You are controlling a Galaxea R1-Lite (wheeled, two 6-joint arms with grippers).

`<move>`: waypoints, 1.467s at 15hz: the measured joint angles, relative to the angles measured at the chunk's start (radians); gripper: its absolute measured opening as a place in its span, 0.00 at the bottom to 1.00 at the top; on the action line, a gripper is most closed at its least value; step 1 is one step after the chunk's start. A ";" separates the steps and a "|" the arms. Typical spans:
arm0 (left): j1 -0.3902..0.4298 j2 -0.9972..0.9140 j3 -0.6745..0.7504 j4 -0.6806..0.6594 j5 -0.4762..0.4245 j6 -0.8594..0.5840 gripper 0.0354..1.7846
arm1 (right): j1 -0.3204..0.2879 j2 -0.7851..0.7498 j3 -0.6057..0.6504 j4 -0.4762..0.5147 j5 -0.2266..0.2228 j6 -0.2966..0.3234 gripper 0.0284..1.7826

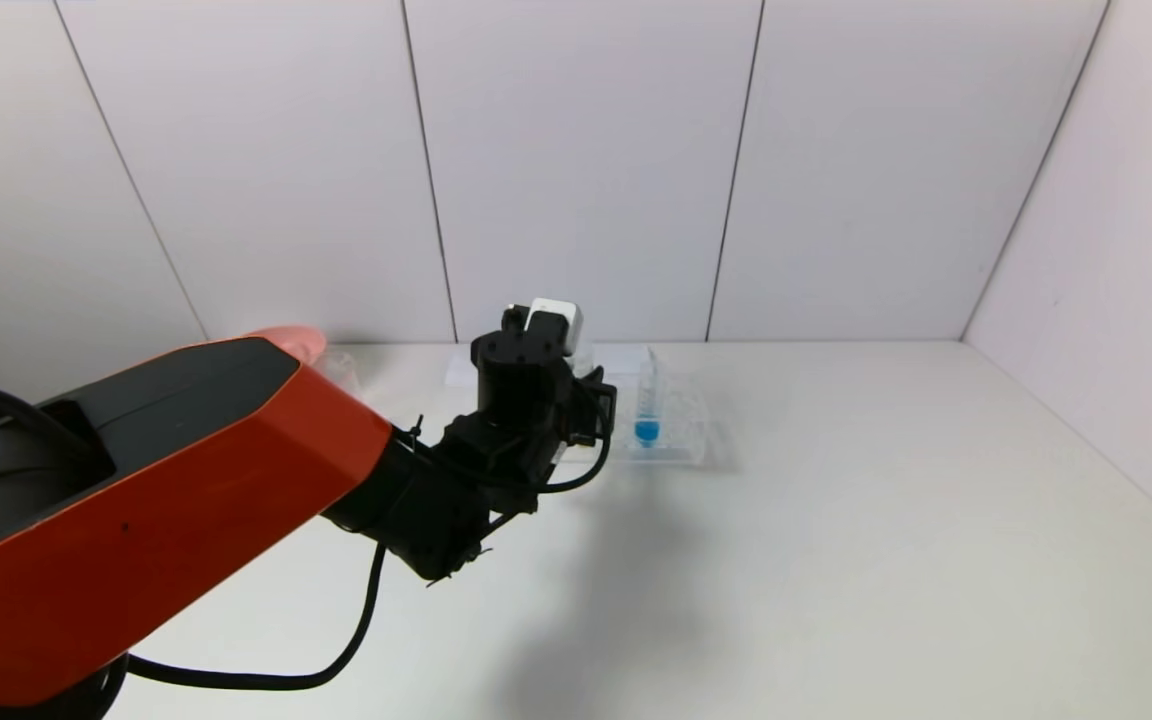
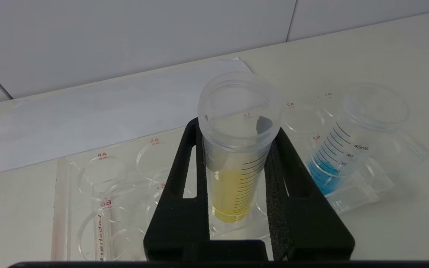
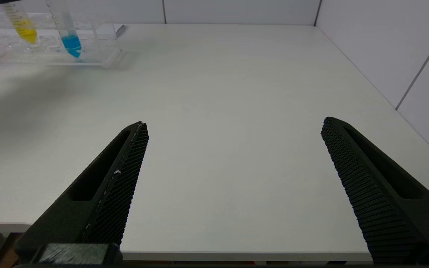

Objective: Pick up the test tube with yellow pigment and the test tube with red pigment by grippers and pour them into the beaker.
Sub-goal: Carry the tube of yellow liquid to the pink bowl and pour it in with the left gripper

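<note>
My left gripper (image 2: 237,130) is shut on the test tube with yellow pigment (image 2: 233,186), its two fingers clamping the tube just below the rim. The tube is upright at the clear rack (image 2: 99,186), with its tip low among the rack's holes. I cannot tell whether it is lifted free. From the right wrist view the yellow tube (image 3: 22,28) shows far off. In the head view the left gripper (image 1: 591,400) hides it. The test tube with red pigment is out of view. A sliver of the clear beaker (image 1: 341,372) shows past my left arm. My right gripper (image 3: 234,123) stands open and holds nothing over the table's front edge.
A tube with blue liquid (image 1: 647,412) stands in the rack (image 1: 686,440) right of the gripper. A pink bowl (image 1: 286,340) peeks over my left arm at the back left. A white paper sheet (image 2: 106,108) lies behind the rack, near the wall.
</note>
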 joint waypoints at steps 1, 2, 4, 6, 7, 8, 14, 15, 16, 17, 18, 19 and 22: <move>0.000 -0.007 -0.005 0.001 0.001 0.006 0.23 | 0.000 0.000 0.000 0.000 0.000 0.000 0.95; 0.001 -0.016 -0.011 0.005 0.001 0.013 0.23 | 0.000 0.000 0.000 0.000 0.000 0.000 0.95; 0.001 -0.032 -0.016 0.012 0.002 0.018 0.23 | 0.000 0.000 0.000 0.000 0.000 0.000 0.95; 0.002 -0.050 -0.024 0.022 0.003 0.024 0.23 | 0.000 0.000 0.000 0.000 0.000 0.000 0.95; 0.002 -0.056 -0.033 0.025 0.003 0.026 0.23 | 0.000 0.000 0.000 0.000 0.000 0.000 0.95; 0.001 -0.062 -0.040 0.032 0.003 0.026 0.23 | 0.000 0.000 0.000 0.000 0.000 0.000 0.95; 0.001 -0.109 -0.061 0.069 0.001 0.052 0.23 | 0.000 0.000 0.000 0.000 0.000 0.000 0.95; 0.001 -0.119 -0.062 0.076 0.002 0.057 0.23 | 0.000 0.000 0.000 0.000 0.000 0.000 0.95; 0.002 -0.133 -0.062 0.092 0.001 0.063 0.23 | 0.000 0.000 0.000 0.000 0.000 0.000 0.95; 0.003 -0.149 -0.062 0.112 0.001 0.071 0.23 | 0.000 0.000 0.000 0.000 0.000 0.000 0.95; 0.006 -0.170 -0.063 0.141 0.001 0.081 0.23 | 0.000 0.000 0.000 0.000 0.000 0.000 0.95; 0.009 -0.193 -0.064 0.169 0.001 0.087 0.23 | 0.000 0.000 0.000 0.000 0.000 0.000 0.95; 0.025 -0.269 -0.071 0.254 0.001 0.090 0.23 | 0.000 0.000 0.000 0.000 0.000 0.000 0.95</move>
